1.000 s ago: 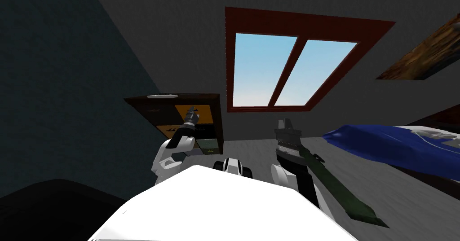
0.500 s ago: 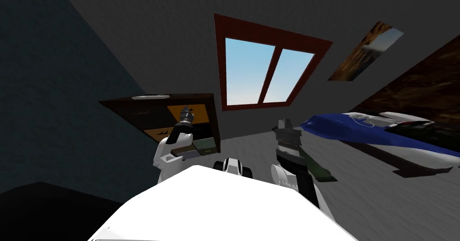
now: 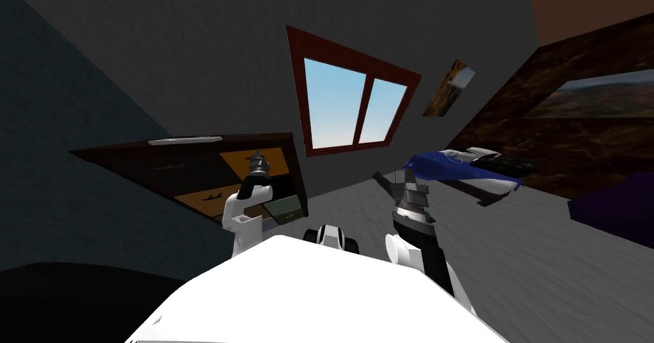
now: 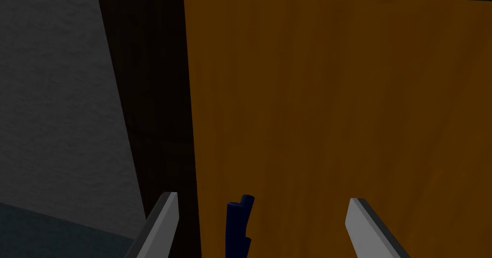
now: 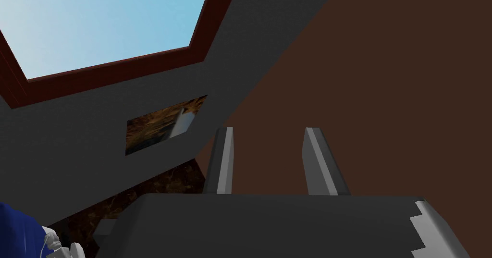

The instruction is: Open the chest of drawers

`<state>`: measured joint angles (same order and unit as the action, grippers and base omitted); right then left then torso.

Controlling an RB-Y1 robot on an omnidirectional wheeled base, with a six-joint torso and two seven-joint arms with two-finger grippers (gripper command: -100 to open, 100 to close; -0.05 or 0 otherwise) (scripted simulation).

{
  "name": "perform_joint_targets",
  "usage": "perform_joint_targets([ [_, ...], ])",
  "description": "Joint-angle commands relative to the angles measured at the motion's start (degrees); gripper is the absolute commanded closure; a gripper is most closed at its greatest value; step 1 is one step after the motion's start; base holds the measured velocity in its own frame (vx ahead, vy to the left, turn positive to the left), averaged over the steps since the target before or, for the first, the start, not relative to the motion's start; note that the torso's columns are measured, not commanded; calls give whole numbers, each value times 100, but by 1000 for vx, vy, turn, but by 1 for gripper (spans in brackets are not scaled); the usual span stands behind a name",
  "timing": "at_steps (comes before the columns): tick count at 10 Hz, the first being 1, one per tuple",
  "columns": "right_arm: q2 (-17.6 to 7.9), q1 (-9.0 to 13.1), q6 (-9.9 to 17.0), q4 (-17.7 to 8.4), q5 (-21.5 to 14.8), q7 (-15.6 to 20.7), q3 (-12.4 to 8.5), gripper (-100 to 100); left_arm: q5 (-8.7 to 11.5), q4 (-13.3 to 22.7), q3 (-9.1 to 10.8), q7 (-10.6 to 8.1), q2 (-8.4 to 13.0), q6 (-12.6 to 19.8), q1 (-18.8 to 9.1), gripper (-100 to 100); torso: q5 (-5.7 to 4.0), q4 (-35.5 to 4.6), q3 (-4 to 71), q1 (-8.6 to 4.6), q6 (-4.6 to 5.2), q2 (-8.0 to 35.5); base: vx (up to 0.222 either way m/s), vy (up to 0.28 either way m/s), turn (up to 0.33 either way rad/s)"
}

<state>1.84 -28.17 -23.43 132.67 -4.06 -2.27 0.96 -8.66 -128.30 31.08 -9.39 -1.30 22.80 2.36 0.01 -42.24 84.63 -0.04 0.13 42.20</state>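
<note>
The wide, low chest of drawers (image 3: pixel 159 167) is off to my left, back against the dark wall (image 3: pixel 76 103). Its long axis runs along that wall toward the window corner, and its front faces out into the room. It has a dark brown frame with a mix of fronts, some orange-brown with a wood grain and some dark brown, each with a small dark handle. A pale grey flat thing (image 3: pixel 182 140) lies on top. At the lower corner nearest the window there's an olive-green panel (image 3: pixel 285 210). It's tilted compared with the other fronts, and I can't tell if it's a drawer sitting out. The other fronts look flush, so whatever's inside is hidden.

The left end effector (image 3: pixel 258 159) is up against the upper orange-brown drawer front (image 4: pixel 336 116) with its fingers spread wide. The dark blue handle (image 4: pixel 239 221) is between them, closer to the finger on the frame side, and neither blade is touching it.

The right end effector (image 5: pixel 269 131) is raised out in front of me, on the side of the blue-covered bed (image 3: pixel 460 165). Its fingers are parted with nothing between them.
</note>
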Motion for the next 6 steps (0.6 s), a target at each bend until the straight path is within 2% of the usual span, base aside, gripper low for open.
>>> perform_joint_targets([
  [1, 0, -2, 0, 0, 0, 0, -1, 0, -41, 102, 158, 12, -7, 26, -161, -100, -1, 0, 5, 6, -5, -10, -41, -2, -15],
  [2, 0, -3, 0, 0, 0, 0, -1, 0, 51, -75, -86, -14, 64, -24, 67, 100, 1, 3, 11, 9, -13, -21, 99, 13, 365],
  [3, -1, -6, -1, 1, 0, 0, -3, 0, 51, -75, -86, -14, 64, -24, 67, 100, 1, 10, 26, 14, -21, -47, 111, -6, 289],
  [4, 0, -5, -1, 1, 0, 0, -2, 0, 157, -241, -336, -49, 166, -103, 321, 100, 6, 6, 25, 16, -10, -40, 117, -6, 388],
  [5, -1, -6, -1, 1, 0, 0, -3, 0, 157, -241, -396, -49, 166, -103, 332, 100, 7, 3, 16, 22, -15, -31, 111, -7, 242],
  [6, -1, -5, -1, 1, 0, 0, -2, 0, 263, -406, -624, -84, 269, -182, 597, 100, 7, 2, 8, 24, -5, -13, 117, 8, 303],
])
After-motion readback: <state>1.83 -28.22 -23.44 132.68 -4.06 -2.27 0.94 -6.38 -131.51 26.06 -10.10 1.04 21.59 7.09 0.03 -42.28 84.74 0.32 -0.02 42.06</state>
